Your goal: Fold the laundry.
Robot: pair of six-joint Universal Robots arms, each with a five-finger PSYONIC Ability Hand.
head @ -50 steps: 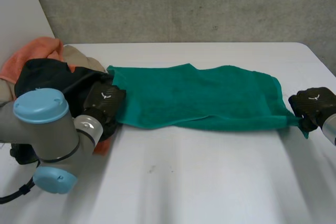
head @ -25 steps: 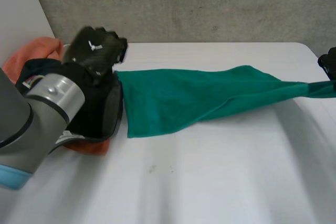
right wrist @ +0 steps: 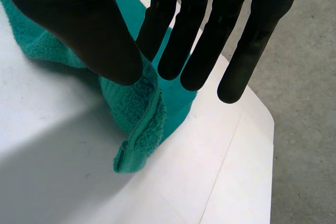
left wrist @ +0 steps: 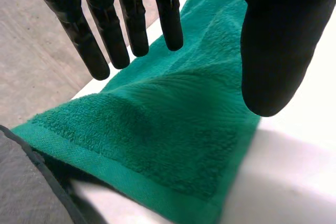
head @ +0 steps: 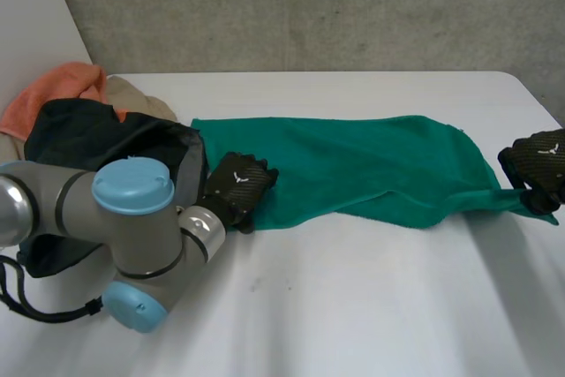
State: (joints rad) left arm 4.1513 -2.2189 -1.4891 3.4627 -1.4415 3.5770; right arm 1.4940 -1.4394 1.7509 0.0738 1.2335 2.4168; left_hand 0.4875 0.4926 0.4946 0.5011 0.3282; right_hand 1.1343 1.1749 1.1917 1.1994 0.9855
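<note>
**Towel flat on table, long axis left to right**

Far left: pile (head: 84, 121) of orange, beige and black cloth on the table (head: 353, 306). The towel's left end lies just beside the black cloth.

Left hand (head: 237, 187): over the towel's near-left corner. In the left wrist view its fingers (left wrist: 131, 19) are straight and spread, with the thumb apart. It grips nothing and is open above the cloth. The corner hem lies under the palm, with the black cloth just beside it.

Towel (head: 353, 161): green terry, lying across the middle of the table. The left end is broad and square. The right end narrows and bunches into a thin tail pointing at the table's right edge. The near edge runs from the left hand's corner, slanting slightly away toward the right.

Right hand (head: 538, 161): at the towel's right end, over the bunched tail. In the right wrist view the tail rises in a ridge toward the hand. The hand holds it.

Change from half a second ago: then the towel was pulled taut, tapering to the right hand, which was at the table's right edge. The left hand was raised by the pile, off the cloth. Now the towel is slack and wider, and the left hand is down at the near-left corner.
</note>
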